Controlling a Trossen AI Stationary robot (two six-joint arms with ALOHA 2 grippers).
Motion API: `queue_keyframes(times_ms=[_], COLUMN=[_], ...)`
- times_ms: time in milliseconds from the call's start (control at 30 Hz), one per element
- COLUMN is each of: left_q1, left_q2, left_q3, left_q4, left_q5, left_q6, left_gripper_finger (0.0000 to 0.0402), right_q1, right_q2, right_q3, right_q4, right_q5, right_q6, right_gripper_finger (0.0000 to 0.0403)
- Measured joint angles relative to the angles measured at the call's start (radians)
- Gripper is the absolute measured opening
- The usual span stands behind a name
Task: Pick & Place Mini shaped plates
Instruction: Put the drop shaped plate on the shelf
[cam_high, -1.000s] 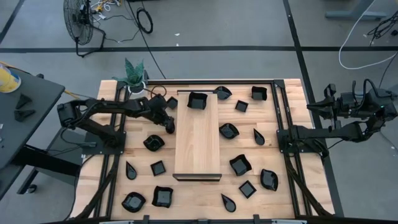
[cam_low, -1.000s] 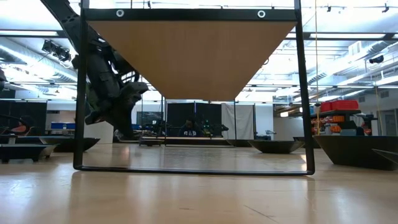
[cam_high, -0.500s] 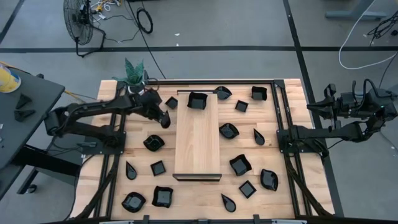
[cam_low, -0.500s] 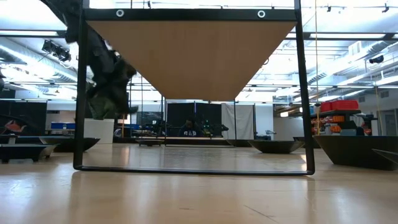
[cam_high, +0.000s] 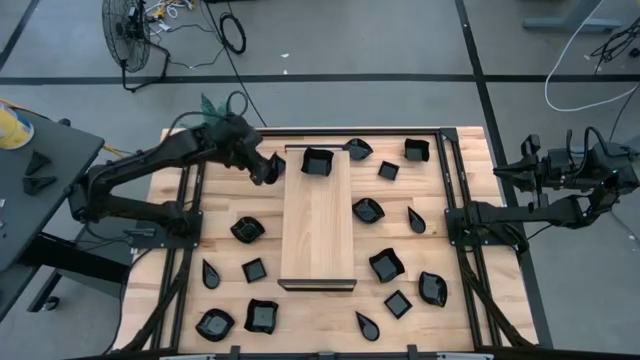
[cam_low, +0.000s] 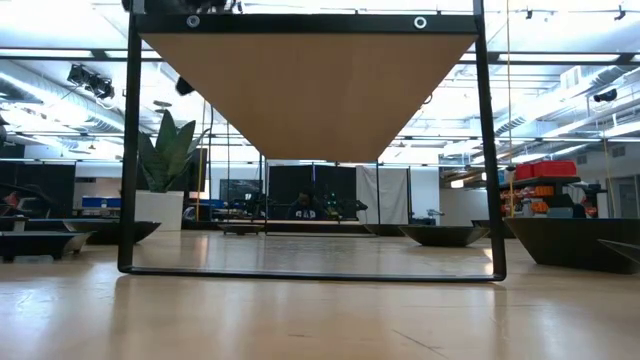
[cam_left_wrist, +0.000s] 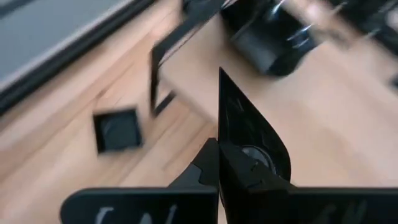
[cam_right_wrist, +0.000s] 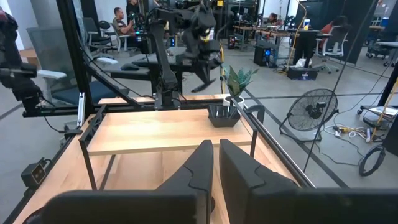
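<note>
L gripper, fingers together, prob. holds plate by board edge.

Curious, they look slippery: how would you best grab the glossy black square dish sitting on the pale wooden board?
Probably from straight above, pinching one raised side wall of the glossy black square dish: it sits open side up, rim exposed.

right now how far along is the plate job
One wavy bowl sits on the board. The left tool looks shut on a pointed black plate near the board's corner. Over a dozen plates remain on the table; right tool waits at the right edge.
</note>
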Motion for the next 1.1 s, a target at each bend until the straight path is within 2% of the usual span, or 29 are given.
queue_keyframes(times_ms=[300,700,900,1100], left_q1=[-0.04,-0.097,-0.137,-0.166], left_q2=[0.057,0.223,0.302,0.362], left_q3=[0.135,0.274,0.319,0.325], left_q4=[-0.005,-0.003,0.012,0.045], left_q5=[0.078,0.201,0.272,0.276], left_q6=[0.198,0.645,0.723,0.733], left_gripper_finger=[0.0,0.0,0.0,0.0], right_q1=[0.0,0.0,0.0,0.0], right_q2=[0.0,0.0,0.0,0.0], right_q3=[0.0,0.0,0.0,0.0], right_q4=[0.0,0.0,0.0,0.0], right_q5=[0.0,0.0,0.0,0.0], right_q6=[0.0,0.0,0.0,0.0], right_gripper_finger=[0.0034,0.0034,0.0034,0.0034])
